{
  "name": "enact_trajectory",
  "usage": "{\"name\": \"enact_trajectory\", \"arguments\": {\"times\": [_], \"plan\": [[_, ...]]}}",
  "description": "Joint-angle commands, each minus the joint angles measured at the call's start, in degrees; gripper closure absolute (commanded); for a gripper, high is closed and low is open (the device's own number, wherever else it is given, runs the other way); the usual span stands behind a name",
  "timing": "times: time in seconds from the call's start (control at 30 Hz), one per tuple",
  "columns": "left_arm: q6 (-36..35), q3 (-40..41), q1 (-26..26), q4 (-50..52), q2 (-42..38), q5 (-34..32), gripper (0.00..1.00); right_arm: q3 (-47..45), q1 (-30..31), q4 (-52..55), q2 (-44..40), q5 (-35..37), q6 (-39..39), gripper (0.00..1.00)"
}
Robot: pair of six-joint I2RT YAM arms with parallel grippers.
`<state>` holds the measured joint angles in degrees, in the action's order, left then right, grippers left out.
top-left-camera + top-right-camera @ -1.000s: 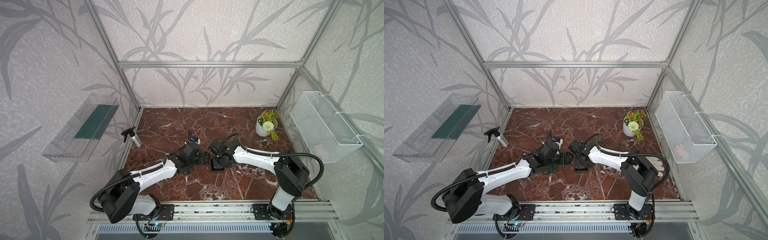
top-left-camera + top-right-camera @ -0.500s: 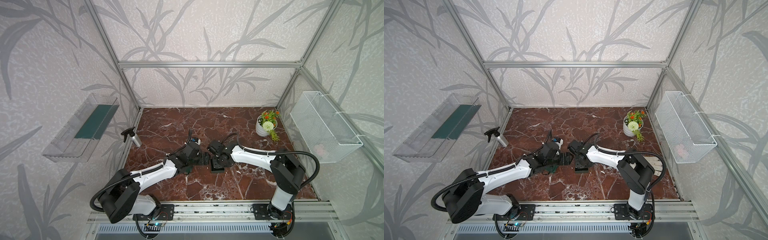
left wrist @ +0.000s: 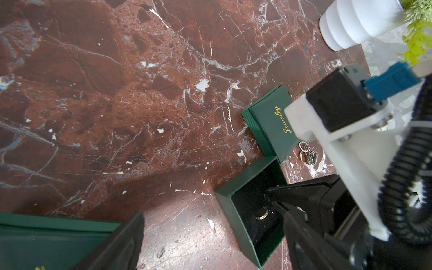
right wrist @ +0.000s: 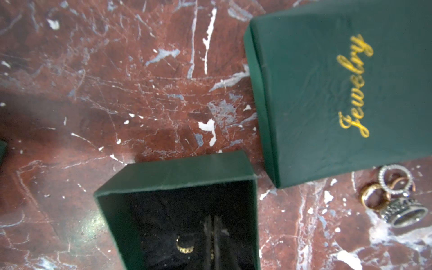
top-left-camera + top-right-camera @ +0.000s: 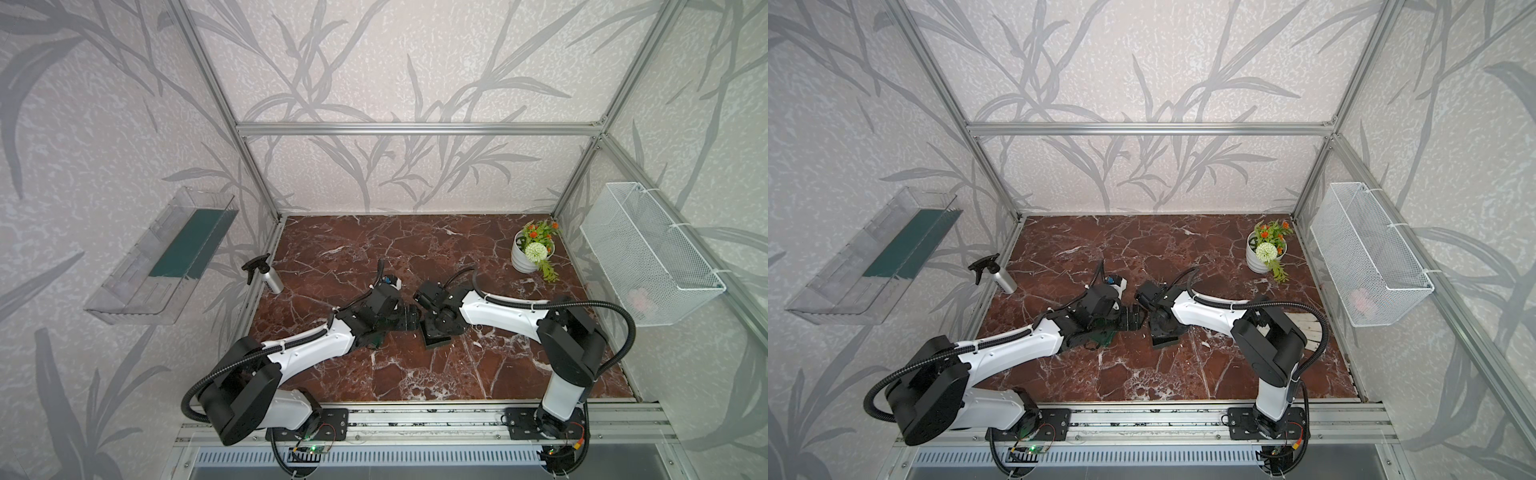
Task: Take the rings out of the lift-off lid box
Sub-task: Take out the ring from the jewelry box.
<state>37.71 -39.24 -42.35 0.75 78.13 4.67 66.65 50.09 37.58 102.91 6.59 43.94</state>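
Note:
The lift-off lid box (image 4: 173, 173) is dark green and stands open on the marble, seen also in the left wrist view (image 3: 233, 217) and in both top views (image 5: 436, 340) (image 5: 1165, 341). Its lid (image 4: 327, 93) (image 3: 271, 126), lettered "Jewelry", lies beside it. My right gripper (image 4: 213, 236) (image 5: 437, 322) reaches into the box, shut, with gold beads of a ring showing in the seam between its fingers. Another gold ring (image 4: 184, 246) (image 3: 261, 216) sits in the black lining next to them. Several rings (image 4: 392, 198) (image 3: 308, 153) lie on the marble by the lid. My left gripper (image 3: 210, 252) (image 5: 409, 322) is open beside the box, holding nothing.
A second green box (image 3: 46, 238) (image 5: 1104, 336) lies under my left wrist. A white flower pot (image 5: 528, 257) (image 3: 350, 23) stands at the back right and a spray bottle (image 5: 268, 276) at the left edge. A wire basket (image 5: 648, 253) and a clear shelf (image 5: 162, 253) hang on the side walls.
My right gripper's fingers have closed inside the open box, and the right arm has shifted slightly. The left arm has not moved.

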Motion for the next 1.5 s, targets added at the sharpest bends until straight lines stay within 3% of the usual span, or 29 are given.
{"name": "enact_trajectory", "arguments": {"times": [0.0, 0.2, 0.67, 1.47], "plan": [[0.93, 0.44, 0.22, -1.13, 0.7, 0.94, 0.09, 0.87, 0.01, 1.29, -1.39, 1.14, 0.56, 1.0], [2.14, 0.59, 0.11, -3.47, 3.07, 4.39, 0.11, -0.3, -0.05, -0.58, -4.18, 0.9, 1.05, 1.0], [3.24, 0.0, -0.21, -3.84, 7.38, 5.83, 0.12, -4.7, -1.24, -6.93, -8.75, -1.8, 3.01, 1.0], [3.25, -5.49, -0.69, 3.45, 14.58, 5.73, 0.12, -9.41, -4.03, -15.42, -13.87, -5.78, 4.92, 1.0]]}}
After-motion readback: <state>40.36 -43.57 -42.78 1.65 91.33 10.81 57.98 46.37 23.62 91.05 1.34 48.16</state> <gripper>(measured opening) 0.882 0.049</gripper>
